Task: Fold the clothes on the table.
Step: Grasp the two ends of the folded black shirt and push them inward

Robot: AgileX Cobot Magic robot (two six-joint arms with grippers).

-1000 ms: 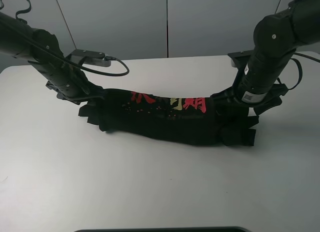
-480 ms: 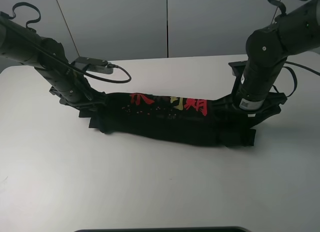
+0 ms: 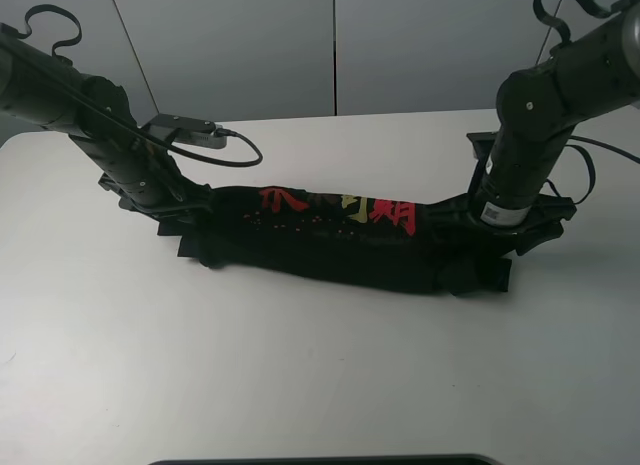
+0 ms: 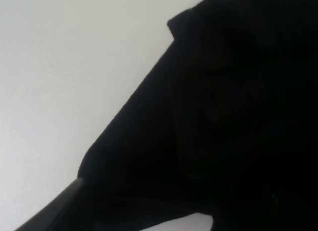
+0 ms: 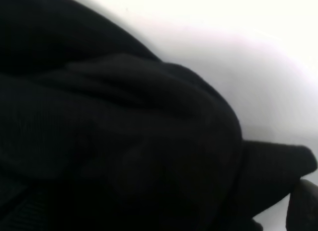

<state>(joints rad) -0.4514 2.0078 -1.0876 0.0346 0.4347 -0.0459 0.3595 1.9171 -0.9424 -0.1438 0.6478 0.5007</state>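
robot lab bench: plain white table (image 3: 300, 385) against grey wall panels (image 3: 240, 45).

Black T-shirt (image 3: 340, 247) with red and yellow characters, folded into a long band across frame centre, on white table (image 3: 300, 385)

A black T-shirt (image 3: 340, 243), bunched into a long band with red and yellow characters showing, lies across the white table (image 3: 300, 385). The left gripper (image 3: 180, 211) and right gripper (image 3: 465, 220) meet its ends.
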